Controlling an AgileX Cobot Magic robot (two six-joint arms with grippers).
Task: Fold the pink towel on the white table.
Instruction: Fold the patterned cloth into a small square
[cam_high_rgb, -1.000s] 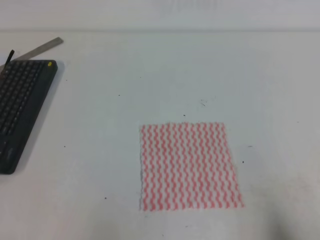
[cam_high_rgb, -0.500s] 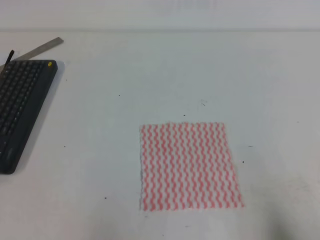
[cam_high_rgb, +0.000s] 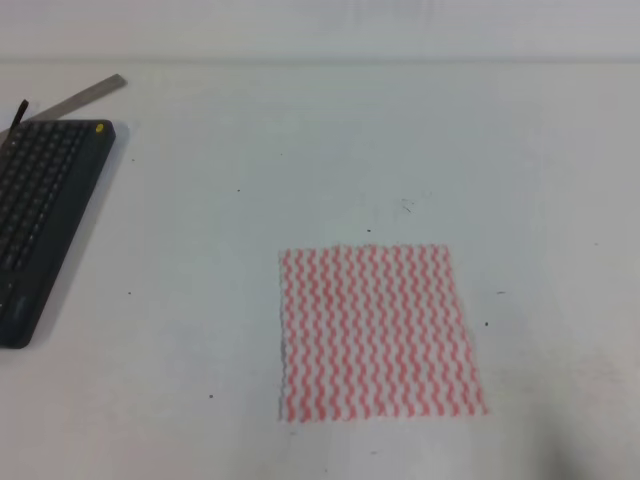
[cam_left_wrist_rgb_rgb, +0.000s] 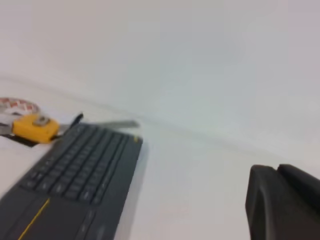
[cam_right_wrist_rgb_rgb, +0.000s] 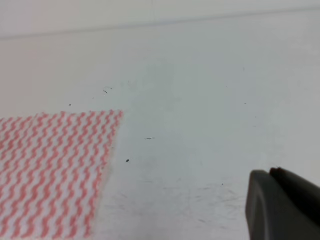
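Left tool (cam_left_wrist_rgb_rgb: 282, 202): dark edge, lower right of wrist view; grip state impossible to tell.
Right tool (cam_right_wrist_rgb_rgb: 280, 205): same, possibly blurred.
Pink towel (cam_high_rgb: 378, 331): flat, unfolded, lower centre of white worktop (cam_high_rgb: 300, 150).
Keyboard (cam_high_rgb: 40, 215): left edge.

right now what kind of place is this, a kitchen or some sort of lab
Probably a lab or office workbench, not a kitchen. A plain white table holds a dark keyboard with a metal ruler behind it and what looks like a yellow tape measure nearby. The only household item is a pink towel lying flat.
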